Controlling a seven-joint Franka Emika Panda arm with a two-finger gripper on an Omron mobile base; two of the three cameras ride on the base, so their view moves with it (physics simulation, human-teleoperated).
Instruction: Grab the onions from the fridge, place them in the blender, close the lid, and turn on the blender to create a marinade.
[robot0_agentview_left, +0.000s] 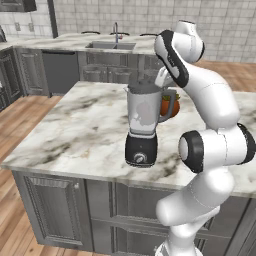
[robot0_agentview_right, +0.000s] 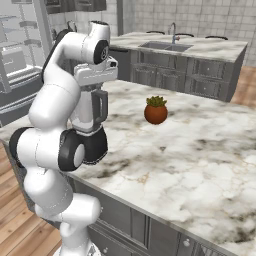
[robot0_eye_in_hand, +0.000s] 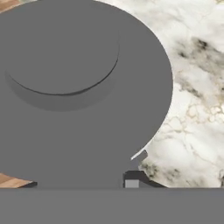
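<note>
The blender (robot0_agentview_left: 143, 120), a translucent grey jug on a black base with a silver dial, stands on the marble island. The dark grey lid (robot0_agentview_left: 144, 89) lies flat on the jug's mouth. My gripper (robot0_agentview_left: 161, 79) hangs just above the lid's right side. In the hand view the lid (robot0_eye_in_hand: 87, 113) with its raised knob (robot0_eye_in_hand: 61, 48) is very close, and the gripper (robot0_eye_in_hand: 82, 180) shows a dark fingertip (robot0_eye_in_hand: 135, 176) on either side of the lid's near edge. Whether they touch it is unclear. The onions are hidden. The fridge (robot0_agentview_right: 17, 55) stands at far left, shelves showing.
A small plant in an orange-brown pot (robot0_agentview_right: 156, 111) sits on the island (robot0_agentview_right: 200, 150) just beyond the blender (robot0_agentview_right: 100, 107). A sink with a tap (robot0_agentview_left: 112, 45) is on the far counter. The island's front edge runs close below the blender base.
</note>
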